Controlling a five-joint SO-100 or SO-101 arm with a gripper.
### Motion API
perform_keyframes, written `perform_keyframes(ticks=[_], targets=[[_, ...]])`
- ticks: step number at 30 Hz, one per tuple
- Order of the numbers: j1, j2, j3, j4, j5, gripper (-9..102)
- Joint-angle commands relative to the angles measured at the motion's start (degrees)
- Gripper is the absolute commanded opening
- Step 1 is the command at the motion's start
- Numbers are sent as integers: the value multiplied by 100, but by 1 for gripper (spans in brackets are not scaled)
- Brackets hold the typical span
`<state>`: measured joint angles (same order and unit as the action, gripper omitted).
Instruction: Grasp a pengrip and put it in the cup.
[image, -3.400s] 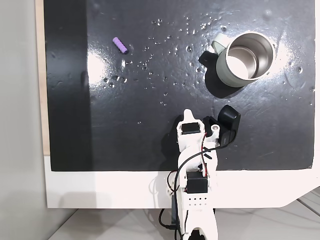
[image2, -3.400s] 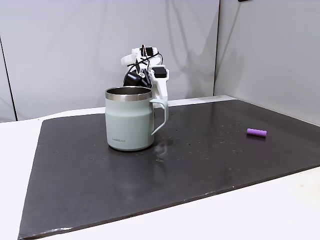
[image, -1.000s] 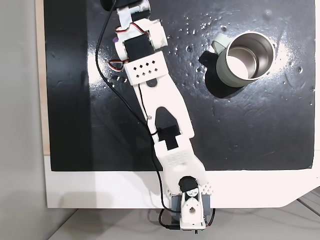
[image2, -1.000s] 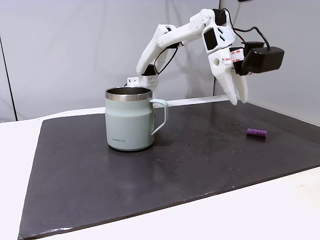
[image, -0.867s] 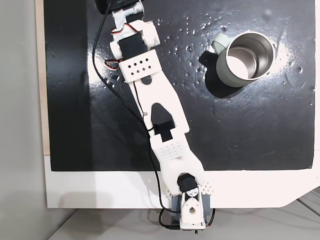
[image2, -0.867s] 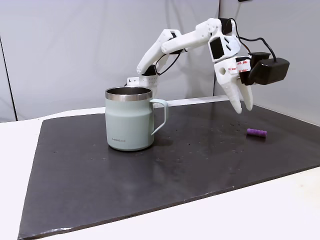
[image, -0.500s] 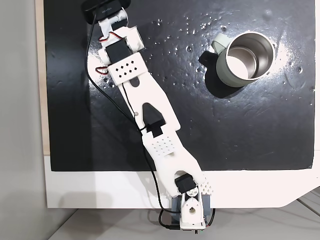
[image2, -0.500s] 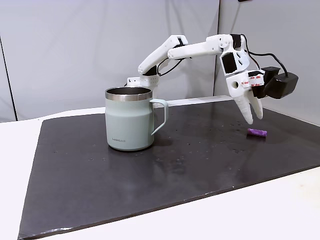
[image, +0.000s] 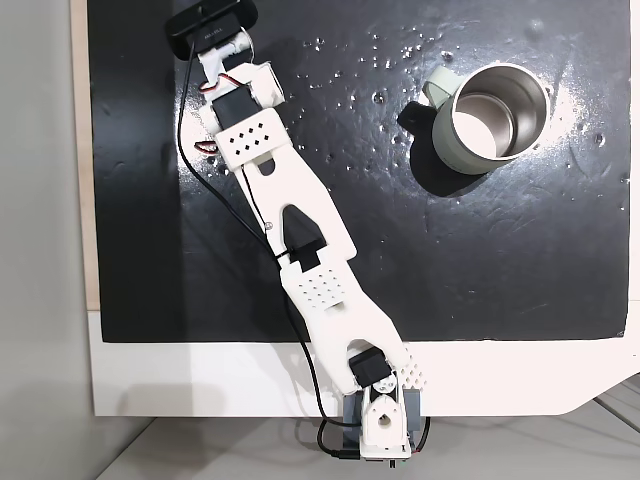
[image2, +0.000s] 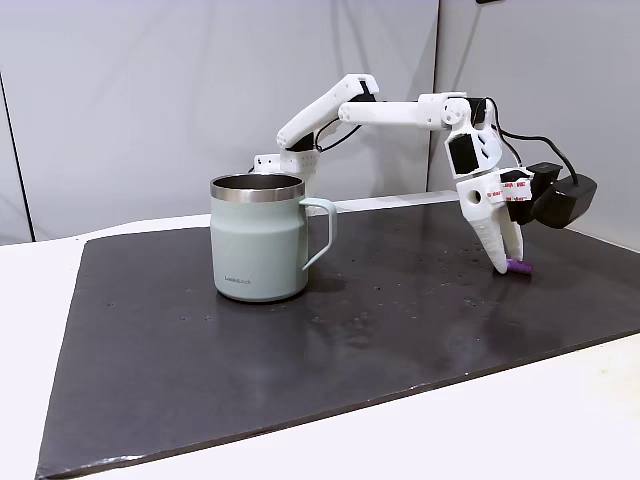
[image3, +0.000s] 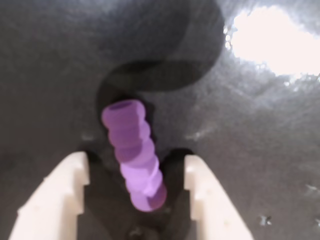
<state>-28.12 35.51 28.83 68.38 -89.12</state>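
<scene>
A: And down it comes! Half a second back the end effector (image3: 136, 197) hung above the pengrip (image3: 134, 160); now its fingers are spread either side of it, not yet pinching.

B: So the grasp is next?

A: I'd say so. The pengrip lies flat on the black surface (image2: 300, 340), well apart from the cup (image2: 259, 238).

B: And the room?

A: Plain grey walls, a glare patch on the mat.
</scene>
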Motion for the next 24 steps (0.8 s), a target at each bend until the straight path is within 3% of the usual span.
perform_keyframes(ticks=[1, 6, 16, 21, 24], targets=[[-9, 97, 62, -264, -26, 20], [-9, 0, 132, -404, -26, 10], [0, -18, 229, -422, -53, 0], [18, 9, 211, -422, 97, 0], [9, 185, -44, 9, 290, 0]])
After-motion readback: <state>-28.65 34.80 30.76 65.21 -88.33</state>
